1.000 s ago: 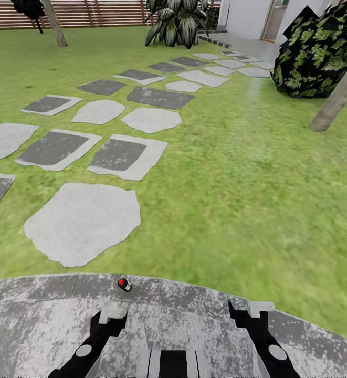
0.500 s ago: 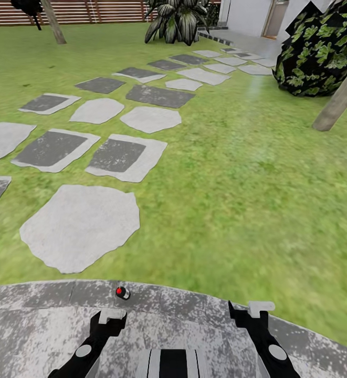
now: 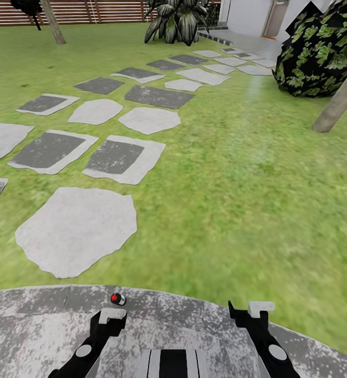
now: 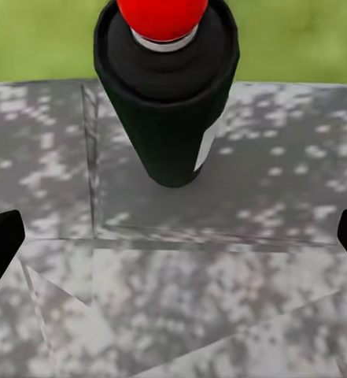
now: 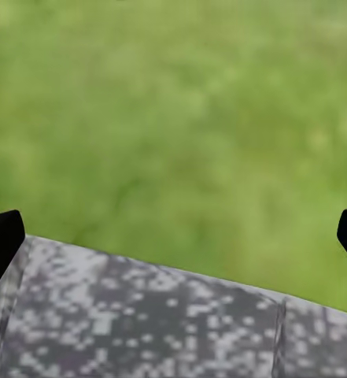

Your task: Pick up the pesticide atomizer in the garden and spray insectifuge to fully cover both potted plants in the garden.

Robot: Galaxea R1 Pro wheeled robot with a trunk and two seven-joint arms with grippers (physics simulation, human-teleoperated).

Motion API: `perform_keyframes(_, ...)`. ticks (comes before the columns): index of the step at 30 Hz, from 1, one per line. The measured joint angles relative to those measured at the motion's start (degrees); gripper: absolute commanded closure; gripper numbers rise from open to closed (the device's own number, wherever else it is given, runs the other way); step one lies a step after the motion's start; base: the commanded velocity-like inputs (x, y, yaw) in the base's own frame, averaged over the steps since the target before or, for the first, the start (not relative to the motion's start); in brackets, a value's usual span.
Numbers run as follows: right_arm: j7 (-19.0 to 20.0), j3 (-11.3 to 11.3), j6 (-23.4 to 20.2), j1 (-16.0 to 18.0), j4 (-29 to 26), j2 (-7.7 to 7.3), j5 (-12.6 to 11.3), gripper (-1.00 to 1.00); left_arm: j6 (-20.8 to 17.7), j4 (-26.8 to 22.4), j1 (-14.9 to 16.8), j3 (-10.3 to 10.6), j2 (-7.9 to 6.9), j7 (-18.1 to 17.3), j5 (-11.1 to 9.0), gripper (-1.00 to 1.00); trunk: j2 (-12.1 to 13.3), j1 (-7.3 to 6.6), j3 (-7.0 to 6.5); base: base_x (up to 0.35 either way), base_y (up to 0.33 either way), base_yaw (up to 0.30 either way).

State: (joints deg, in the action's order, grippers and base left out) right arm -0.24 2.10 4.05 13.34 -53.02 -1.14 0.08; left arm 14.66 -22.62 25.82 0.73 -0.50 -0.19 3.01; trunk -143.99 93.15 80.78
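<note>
Atomizer position: the pesticide atomizer [image 4: 167,87] (dark body, red cap) stands upright on the speckled grey paving [image 3: 37,325], just ahead of the left gripper [image 4: 173,236] and centred on the gap between its jaws. Left jaws are spread wide, holding nothing, clear of the bottle. The right gripper [image 5: 173,236] is likewise spread wide and holds nothing, with lawn [image 3: 236,173] beyond the paving edge ahead of it.

Left claw [image 3: 112,315], right claw [image 3: 260,308]: both spread, empty.
</note>
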Motion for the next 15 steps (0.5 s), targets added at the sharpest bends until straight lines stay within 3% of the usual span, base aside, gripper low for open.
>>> perform_keyframes(3, 0.0, 0.0, 0.0, 0.0, 0.0, 0.00, 0.0, -1.00, 0.0, 0.0, 0.0, 0.0, -0.01, 0.0, 0.0, -1.00, 0.0, -0.01, 0.00, 0.067, -0.002, 0.000)
perform_keyframes(9, 0.0, 0.0, 0.0, 0.0, 0.0, 0.00, 0.0, -1.00, 0.0, 0.0, 0.0, -0.1, -0.01, 0.0, 0.0, -1.00, 0.0, -0.02, 0.00, 0.226, 0.000, 0.000)
perform_keyframes(15, 0.0, 0.0, 0.0, 0.0, 0.0, 0.00, 0.0, -1.00, 0.0, 0.0, 0.0, 0.0, 0.01, 0.0, 0.0, -1.00, 0.0, 0.00, 0.00, 0.036, 0.000, 0.000)
